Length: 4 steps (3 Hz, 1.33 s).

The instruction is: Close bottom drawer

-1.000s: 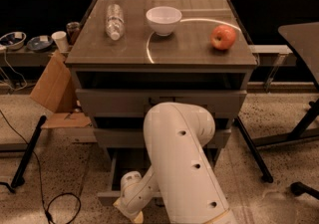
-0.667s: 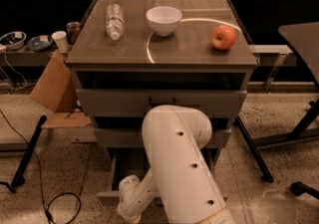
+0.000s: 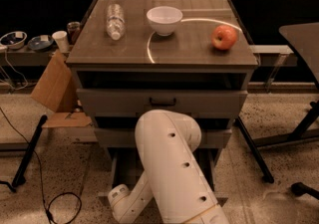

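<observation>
The bottom drawer (image 3: 117,170) is the lowest of three grey drawers and stands pulled out. My white arm (image 3: 169,168) covers most of it. Only strips of its tray show on the left and on the right (image 3: 213,168). Its front panel and handle are hidden behind the arm. The arm's wrist (image 3: 119,204) reaches down at the drawer's front left corner. My gripper is not in view; it lies below the wrist, past the lower edge of the camera view.
The top drawer (image 3: 159,101) and middle drawer (image 3: 113,136) are closed. On the cabinet top are a water bottle (image 3: 114,20), a white bowl (image 3: 164,19) and an apple (image 3: 224,37). A cardboard box (image 3: 55,86) and cables (image 3: 60,205) lie left; table legs (image 3: 254,153) stand right.
My arm has shifted a little to the left, and the wrist has dropped lower toward the frame's bottom edge. The drawers look unchanged.
</observation>
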Each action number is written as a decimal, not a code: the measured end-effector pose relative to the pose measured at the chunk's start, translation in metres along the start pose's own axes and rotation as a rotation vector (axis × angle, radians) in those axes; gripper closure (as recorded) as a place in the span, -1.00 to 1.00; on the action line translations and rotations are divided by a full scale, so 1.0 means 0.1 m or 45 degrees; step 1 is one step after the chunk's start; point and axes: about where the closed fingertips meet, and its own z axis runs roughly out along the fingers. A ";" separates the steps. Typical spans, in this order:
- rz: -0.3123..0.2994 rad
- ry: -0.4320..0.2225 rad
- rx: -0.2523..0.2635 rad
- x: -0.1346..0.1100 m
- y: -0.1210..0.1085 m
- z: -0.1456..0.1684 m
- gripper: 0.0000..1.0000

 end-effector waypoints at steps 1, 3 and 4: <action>0.000 0.104 -0.046 0.03 -0.14 0.07 1.00; 0.023 0.227 -0.048 0.13 -0.34 0.20 1.00; 0.036 0.252 -0.003 0.28 -0.43 0.23 1.00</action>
